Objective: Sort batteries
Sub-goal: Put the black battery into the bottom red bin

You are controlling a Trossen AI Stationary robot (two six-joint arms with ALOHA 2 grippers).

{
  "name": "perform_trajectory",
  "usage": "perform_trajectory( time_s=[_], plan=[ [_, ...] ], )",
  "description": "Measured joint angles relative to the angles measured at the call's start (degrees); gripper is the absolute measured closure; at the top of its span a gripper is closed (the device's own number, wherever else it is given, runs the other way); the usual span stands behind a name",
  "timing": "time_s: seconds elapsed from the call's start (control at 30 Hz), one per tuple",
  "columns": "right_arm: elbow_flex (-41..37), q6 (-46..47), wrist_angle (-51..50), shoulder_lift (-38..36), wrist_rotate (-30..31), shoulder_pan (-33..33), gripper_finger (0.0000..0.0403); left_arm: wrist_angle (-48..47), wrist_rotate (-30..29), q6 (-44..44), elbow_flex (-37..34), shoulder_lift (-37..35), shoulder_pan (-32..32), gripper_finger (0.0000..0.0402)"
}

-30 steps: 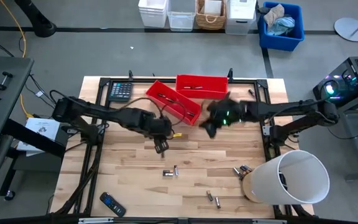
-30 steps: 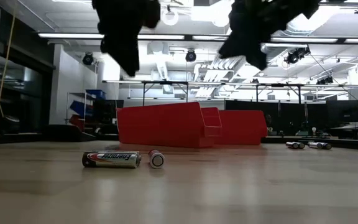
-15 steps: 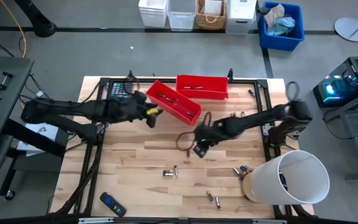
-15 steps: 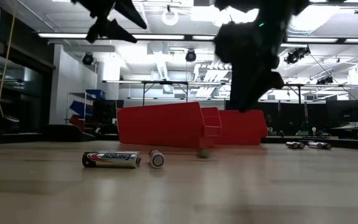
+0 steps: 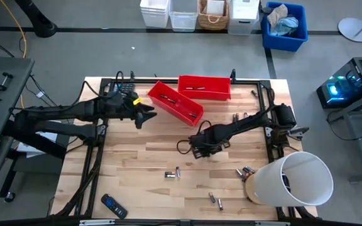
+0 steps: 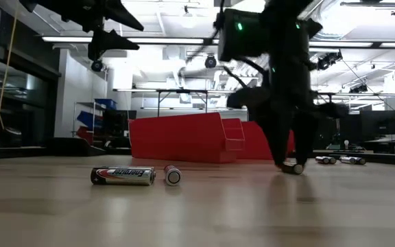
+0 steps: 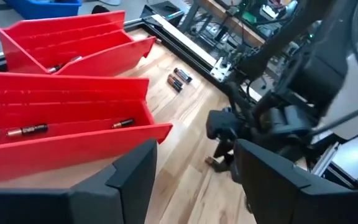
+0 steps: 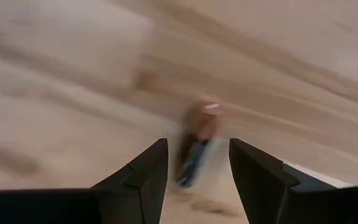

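The left gripper (image 5: 148, 113) had moved back up beside the near red bin (image 5: 175, 103), its fingers wide and empty. The right gripper (image 5: 198, 149) had dropped to the wooden table (image 5: 137, 163), fingers partly apart around one battery (image 8: 197, 146) lying between them. Other batteries (image 5: 172, 174) stayed nearer on the table.
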Motion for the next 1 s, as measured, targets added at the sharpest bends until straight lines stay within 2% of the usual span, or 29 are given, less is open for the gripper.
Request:
perform_trajectory(
  time_s=[0.17,0.33,0.4,0.5,0.57,0.73,0.83,1.0],
  plan=[
    [-3.8,3.9,1.6,-0.4,-0.3,0.0,0.0238,0.5,2.7,1.1,-0.1,-0.2,1.5,0.0192],
    [-5.5,2.6,4.4,-0.4,0.3,0.0,0.0245,2.2,6.0,-0.5,0.3,-0.6,3.0,0.0192],
    [-5.3,0.1,4.0,-0.4,1.3,0.0,0.0272,4.6,6.0,-1.4,1.4,-1.3,3.4,0.0192],
    [-4.0,-4.9,2.1,-1.0,3.7,-0.2,0.0358,9.9,6.0,-1.3,3.0,-2.9,3.9,0.0192],
    [-2.6,-9.4,2.2,-2.0,6.7,-1.0,0.0373,13.7,5.9,0.1,4.2,-3.9,4.2,0.0192],
    [2.7,-20.3,1.8,-10.4,12.6,-4.9,0.0371,17.5,3.1,3.1,6.5,-5.2,5.0,0.0192],
    [4.4,-25.1,-2.8,-15.7,17.7,-7.3,0.0371,17.5,2.6,0.2,7.1,-5.4,5.1,0.0192],
    [3.9,-32.3,-3.4,-26.9,24.6,-11.8,0.0371,17.6,2.4,-5.1,7.2,-4.9,5.0,0.0192]
  ],
)
